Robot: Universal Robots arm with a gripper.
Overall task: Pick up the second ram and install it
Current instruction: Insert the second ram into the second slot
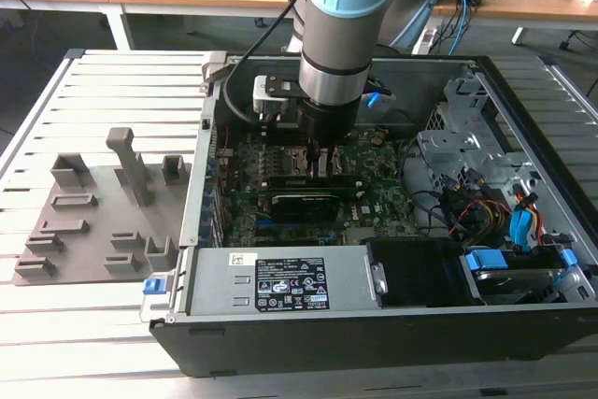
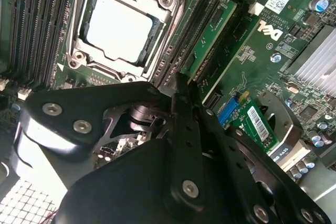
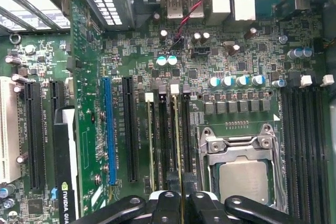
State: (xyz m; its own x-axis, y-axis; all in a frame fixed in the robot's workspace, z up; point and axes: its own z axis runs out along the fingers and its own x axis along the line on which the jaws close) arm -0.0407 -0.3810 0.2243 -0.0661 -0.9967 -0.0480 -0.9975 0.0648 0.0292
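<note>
One arm reaches into the open case point(image 1: 523, 128) in the exterior view, walls close around. In the second wrist view, the gripper point(image 2: 184, 85) pinches the second ram point(image 2: 210, 40) in its slot beside the CPU socket point(image 2: 123, 24). In the first wrist view, neighbouring slots point(image 3: 304, 140) crowd it; board print is unreadable.

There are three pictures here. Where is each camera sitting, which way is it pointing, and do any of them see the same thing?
Exterior view: off the arm, above and in front, looking down into the open computer case and the grey holder tray; the arm reaches into the case.
First wrist view: on the arm, looking along the motherboard; the gripper shows at the picture's edge, over the ram slots.
Second wrist view: on the arm, looking past the gripper at the board.
Both wrist views share the CPU socket.
</note>
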